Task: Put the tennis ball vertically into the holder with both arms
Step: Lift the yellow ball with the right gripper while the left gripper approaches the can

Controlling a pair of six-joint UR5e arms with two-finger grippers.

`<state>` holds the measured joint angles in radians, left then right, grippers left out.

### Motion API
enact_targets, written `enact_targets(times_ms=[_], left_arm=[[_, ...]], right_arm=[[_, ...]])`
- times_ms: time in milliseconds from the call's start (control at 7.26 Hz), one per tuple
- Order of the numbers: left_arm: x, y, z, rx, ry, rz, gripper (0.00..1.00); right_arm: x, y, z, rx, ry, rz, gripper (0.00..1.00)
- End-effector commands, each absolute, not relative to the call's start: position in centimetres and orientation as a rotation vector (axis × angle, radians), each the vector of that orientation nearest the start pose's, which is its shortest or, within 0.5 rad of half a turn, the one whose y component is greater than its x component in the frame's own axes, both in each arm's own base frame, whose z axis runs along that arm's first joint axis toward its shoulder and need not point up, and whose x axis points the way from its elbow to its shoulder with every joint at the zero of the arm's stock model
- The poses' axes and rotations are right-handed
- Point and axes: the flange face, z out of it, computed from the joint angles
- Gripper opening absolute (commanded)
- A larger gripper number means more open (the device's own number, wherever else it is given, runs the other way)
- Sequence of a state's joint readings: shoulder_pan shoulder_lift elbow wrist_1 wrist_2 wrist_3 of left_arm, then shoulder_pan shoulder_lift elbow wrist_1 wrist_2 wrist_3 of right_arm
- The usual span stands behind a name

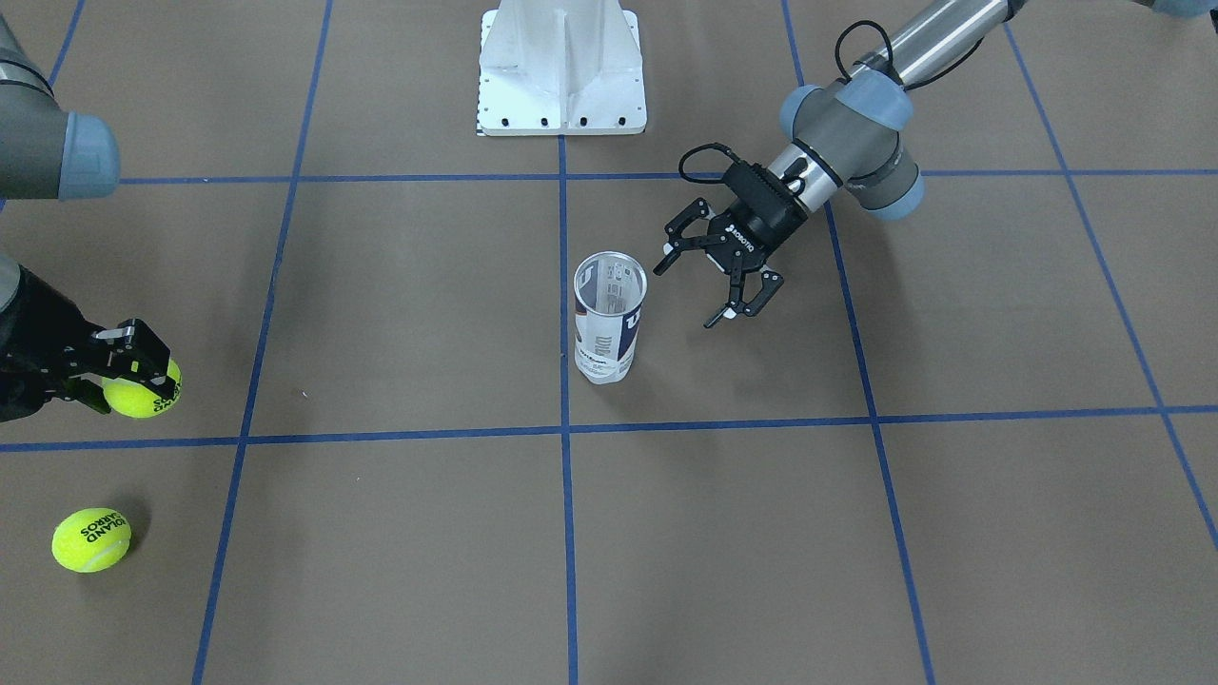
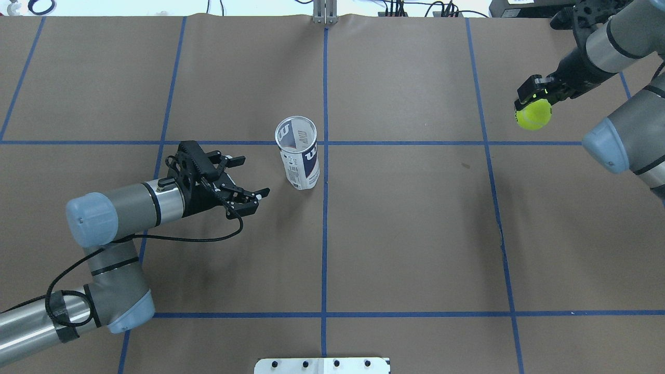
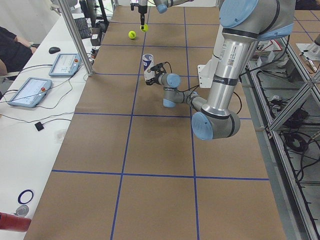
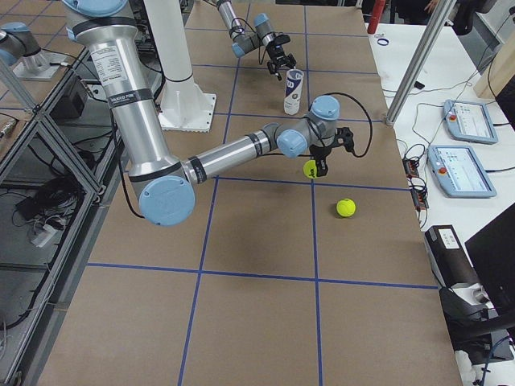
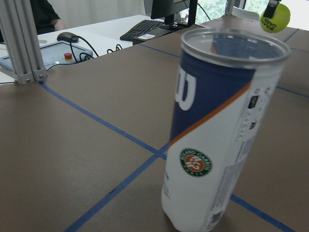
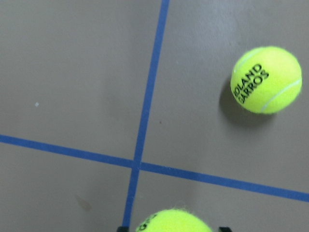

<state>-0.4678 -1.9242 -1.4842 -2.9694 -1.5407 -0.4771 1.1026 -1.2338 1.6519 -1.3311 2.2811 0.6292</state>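
The near arm reaches out across the brown table, its right gripper pointing down with a yellow tennis ball at its tips. A second ball lies on the table near that gripper, on the side away from the robot. Well beyond it along the table the holder stands upright, with the far arm's left gripper just beside its top.

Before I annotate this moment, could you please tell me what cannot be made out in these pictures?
- Right gripper: in the right wrist view the bottom edge cuts off most of its fingers; only the top of the held ball shows.
- Holder: in the left wrist view its label hides the lower inside.
- Loose ball: missing from the overhead view, perhaps behind the right arm.
- Left gripper: outside its own wrist view.
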Motion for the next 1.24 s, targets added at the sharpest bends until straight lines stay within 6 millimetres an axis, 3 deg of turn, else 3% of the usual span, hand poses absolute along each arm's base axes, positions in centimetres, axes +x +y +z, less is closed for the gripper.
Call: enact_targets(times_ms=[0,276,1103], left_arm=[[51.3,-38.5,33.7,1.194,1.212,0.465,0.99],[53.4,-40.2,32.2,1.231,1.176,0.401,0.99],[53.8,-40.9,32.0,1.247,1.148,0.369,0.99]], right_arm=[[-22.0,-59.1,38.7,0.18,-0.938,-0.067,0.0],[-21.8,-58.9,37.9,0.19,-0.951,-0.075,0.0],[-22.0,-59.1,37.2,0.199,-0.956,-0.081,0.0]])
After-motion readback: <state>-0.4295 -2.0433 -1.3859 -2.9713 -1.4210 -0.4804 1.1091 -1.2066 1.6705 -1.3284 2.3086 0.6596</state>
